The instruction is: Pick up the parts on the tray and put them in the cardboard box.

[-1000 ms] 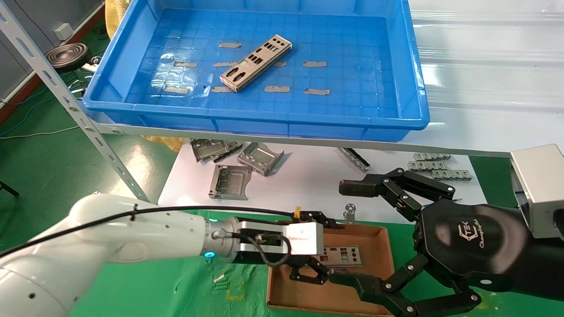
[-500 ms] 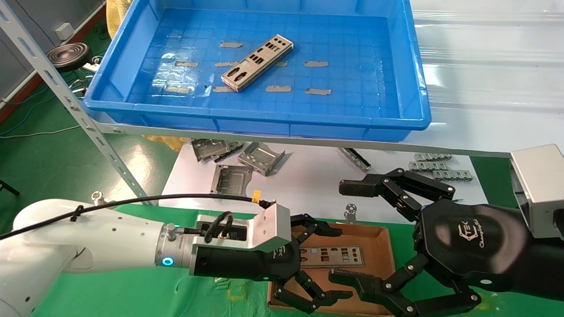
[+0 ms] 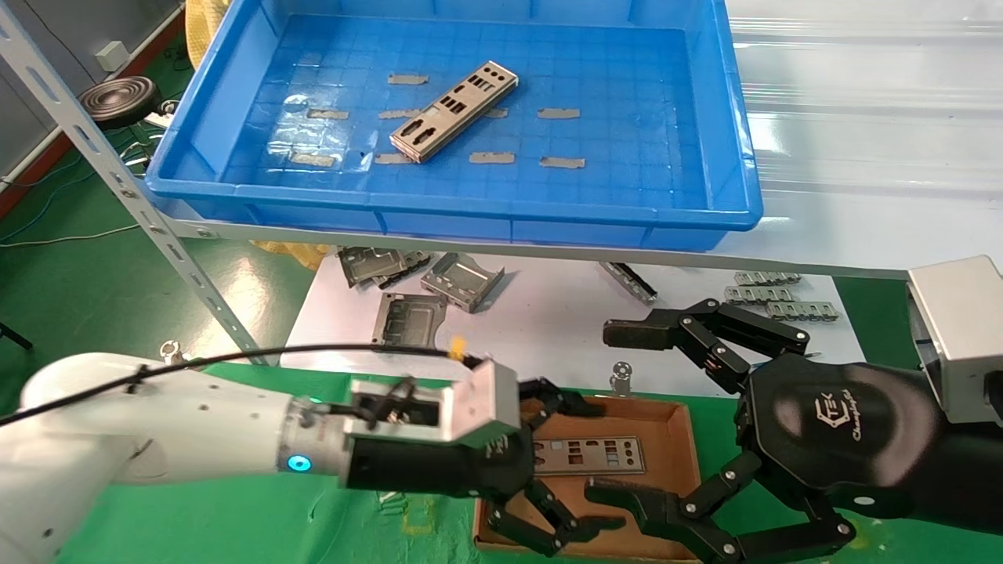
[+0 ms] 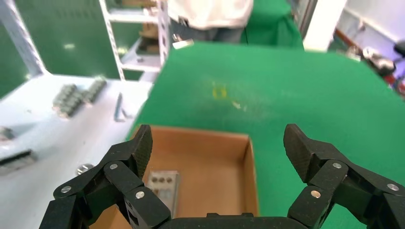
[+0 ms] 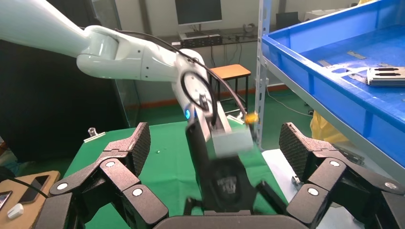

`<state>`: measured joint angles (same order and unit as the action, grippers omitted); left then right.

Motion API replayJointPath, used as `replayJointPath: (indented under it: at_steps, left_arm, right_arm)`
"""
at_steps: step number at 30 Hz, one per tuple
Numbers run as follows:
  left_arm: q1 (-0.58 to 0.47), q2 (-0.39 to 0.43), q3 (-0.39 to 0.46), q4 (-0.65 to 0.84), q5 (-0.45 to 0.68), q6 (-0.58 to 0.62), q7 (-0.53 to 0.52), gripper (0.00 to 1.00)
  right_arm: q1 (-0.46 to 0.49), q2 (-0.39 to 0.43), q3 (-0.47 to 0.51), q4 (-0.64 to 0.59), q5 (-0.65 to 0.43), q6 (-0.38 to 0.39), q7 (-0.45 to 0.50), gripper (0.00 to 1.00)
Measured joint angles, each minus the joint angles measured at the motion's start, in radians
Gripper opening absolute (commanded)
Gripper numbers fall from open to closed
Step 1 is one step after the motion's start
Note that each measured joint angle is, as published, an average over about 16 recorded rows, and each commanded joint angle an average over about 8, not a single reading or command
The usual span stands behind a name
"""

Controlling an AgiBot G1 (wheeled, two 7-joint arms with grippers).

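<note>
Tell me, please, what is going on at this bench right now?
The robot is moving metal plates from the blue tray into the cardboard box. One plate lies in the box; another plate is in the tray. The left gripper hovers open and empty over the box. The right gripper sits open at the box's right side, holding nothing.

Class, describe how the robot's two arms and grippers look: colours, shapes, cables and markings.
The left arm is glossy white, with a black cable, a glowing cyan ring light and a silver camera bracket. The left gripper has black, linked, riveted fingers. The right gripper looks the same, on a black rounded housing with a white logo beside a silver block.
</note>
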<state>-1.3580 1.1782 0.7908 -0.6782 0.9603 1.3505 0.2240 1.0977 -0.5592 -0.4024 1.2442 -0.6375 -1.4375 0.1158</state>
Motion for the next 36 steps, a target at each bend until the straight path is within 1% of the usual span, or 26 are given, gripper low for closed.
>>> replayJointPath:
  at_steps: [36]
  left_arm:
    - [0.179,-0.357,-0.322,-0.382,-0.145,0.092,-0.259,1.00]
  right_arm:
    - [0.000,0.000,0.000,0.000,0.000,0.000,0.000,1.00]
